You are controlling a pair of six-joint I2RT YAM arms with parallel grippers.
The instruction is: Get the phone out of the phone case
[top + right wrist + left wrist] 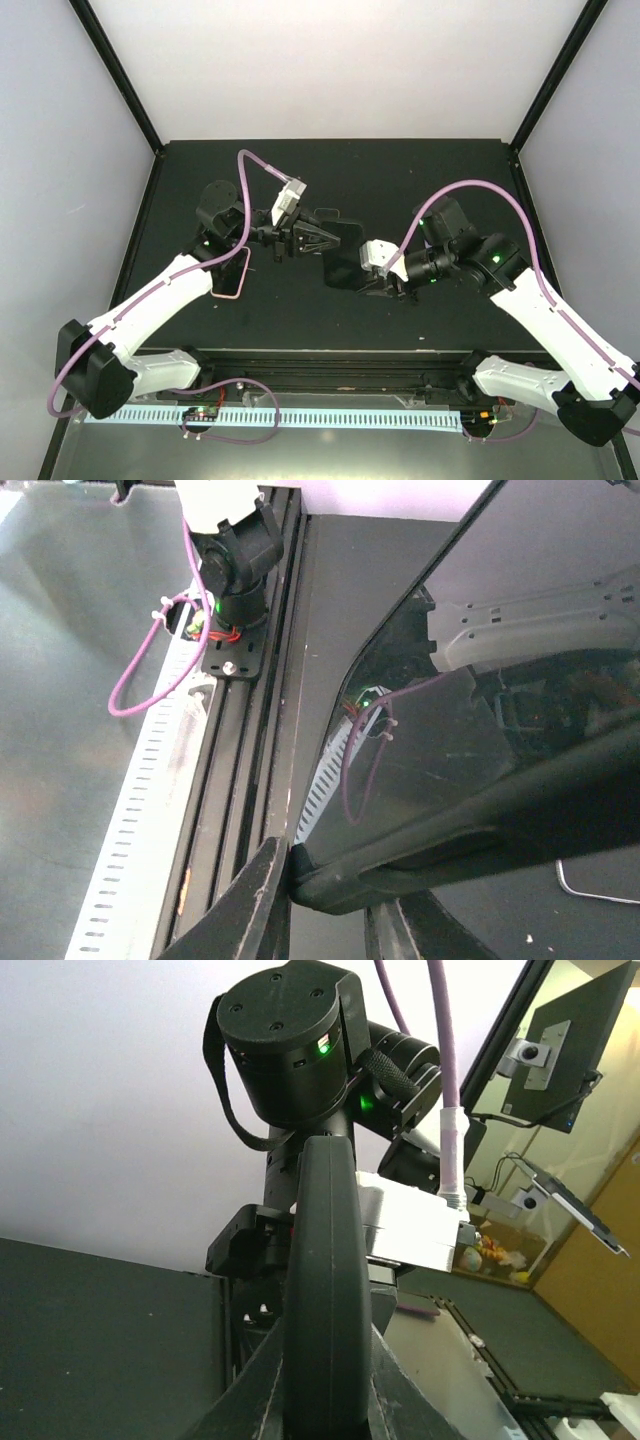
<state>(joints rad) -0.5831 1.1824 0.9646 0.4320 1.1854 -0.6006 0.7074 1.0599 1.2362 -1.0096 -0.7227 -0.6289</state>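
The phone in its black case is held off the table between both grippers at mid-table. My left gripper is shut on the case's far left end; in the left wrist view the case's thick black edge stands upright between the fingers of that gripper. My right gripper is shut on a near corner. In the right wrist view the glossy phone screen sits inside the case rim, and that gripper pinches the rim's corner.
A flat pink-rimmed object lies on the black table left of the phone, beside the left arm. A black rail and a white slotted strip run along the near edge.
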